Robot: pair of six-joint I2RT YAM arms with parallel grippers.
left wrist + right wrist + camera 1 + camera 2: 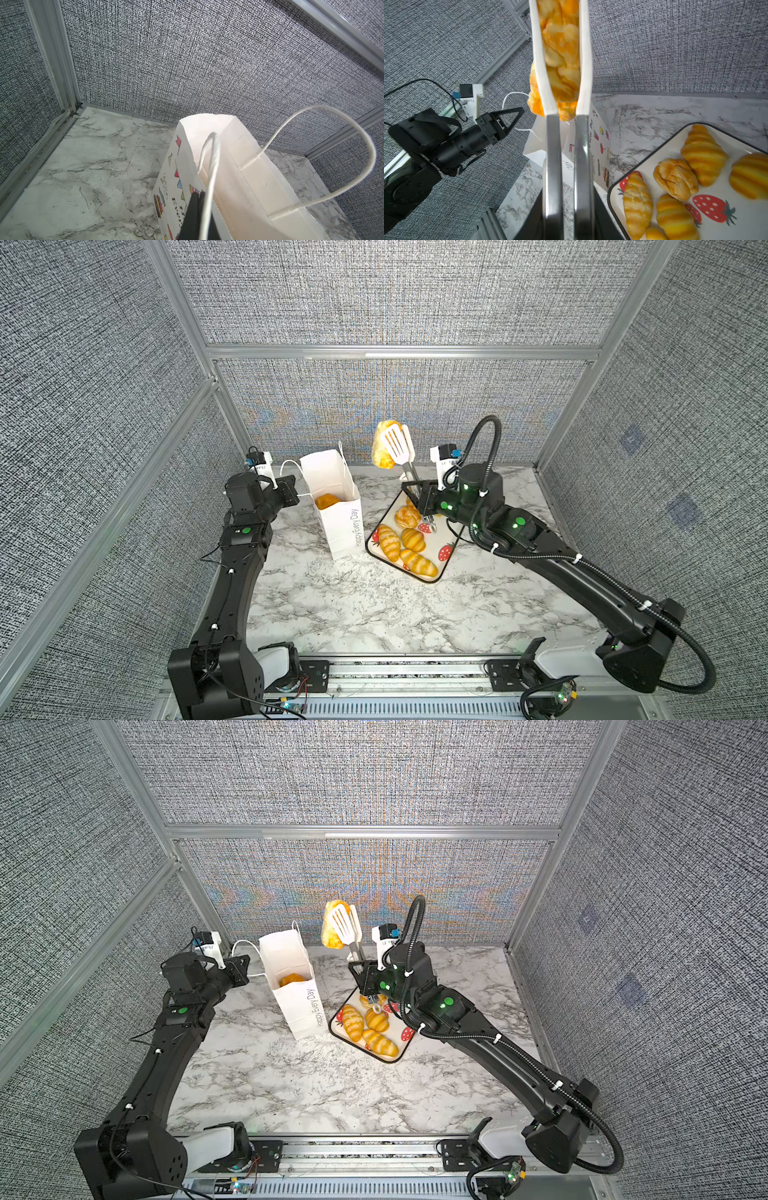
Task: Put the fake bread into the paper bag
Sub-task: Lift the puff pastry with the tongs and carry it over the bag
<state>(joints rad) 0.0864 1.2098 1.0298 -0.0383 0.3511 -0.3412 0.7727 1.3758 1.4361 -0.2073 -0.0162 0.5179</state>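
My right gripper clamps steel tongs with white slotted heads, squeezing one glossy golden toy roll aloft beside the white paper gift bag. My closed left gripper seemingly pinches its cord handle.

Lettering, grey, "Happy Every Day", runs up the narrow side panel of the paper bag in both top views; fragments "Ever" and "Every Day" show on its picture-printed face in the wrist views.
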